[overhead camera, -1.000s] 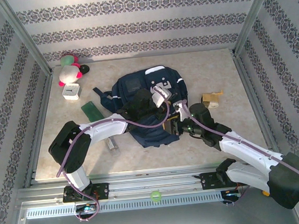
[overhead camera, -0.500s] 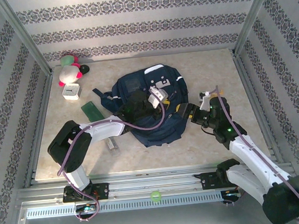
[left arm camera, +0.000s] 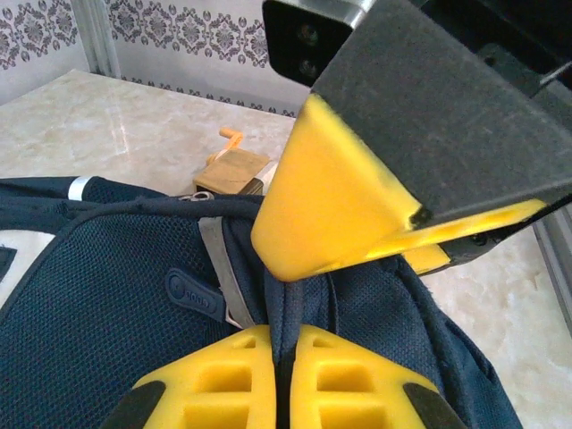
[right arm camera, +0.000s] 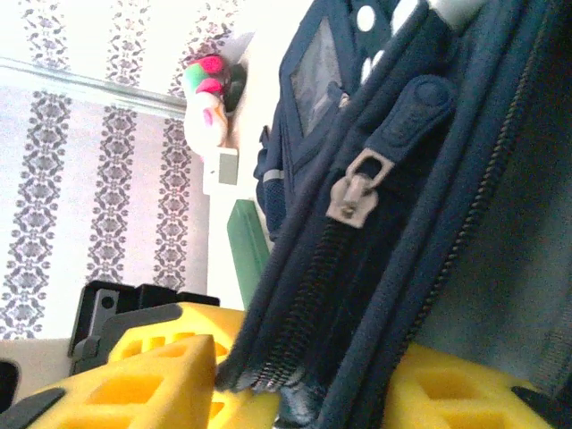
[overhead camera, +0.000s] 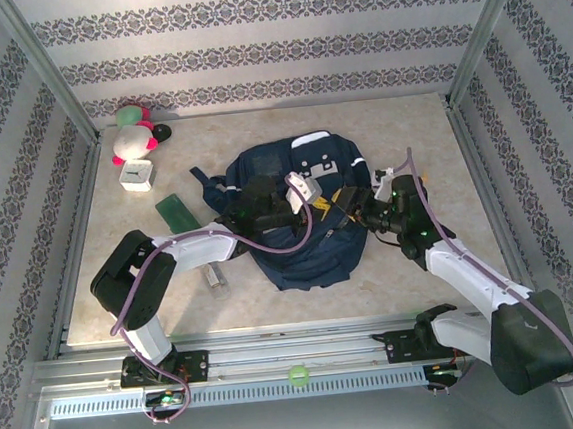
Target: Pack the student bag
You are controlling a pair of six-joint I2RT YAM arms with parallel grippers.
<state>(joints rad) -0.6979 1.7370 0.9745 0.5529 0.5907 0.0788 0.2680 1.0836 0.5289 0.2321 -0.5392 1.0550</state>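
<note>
From above, the student bag (overhead camera: pixel 295 254) lies in the middle of the table (overhead camera: pixel 209 131). My left gripper (overhead camera: pixel 316 207) and right gripper (overhead camera: pixel 352 209) meet at its right part. If the two pull apart too strongly, the bag can slide.

At my left wrist, the left gripper is closed on a thin fold beside the zip; so small a bite can slip out.

At my right wrist, the right gripper is closing on the zipper edge below the zipper pull (right arm camera: pixel 349 195). I judge the coming hold shallow, so the fabric may escape.

right claw (right arm camera: pixel 304 393) closing on student bag (right arm camera: pixel 429 223) at zipper
</note>
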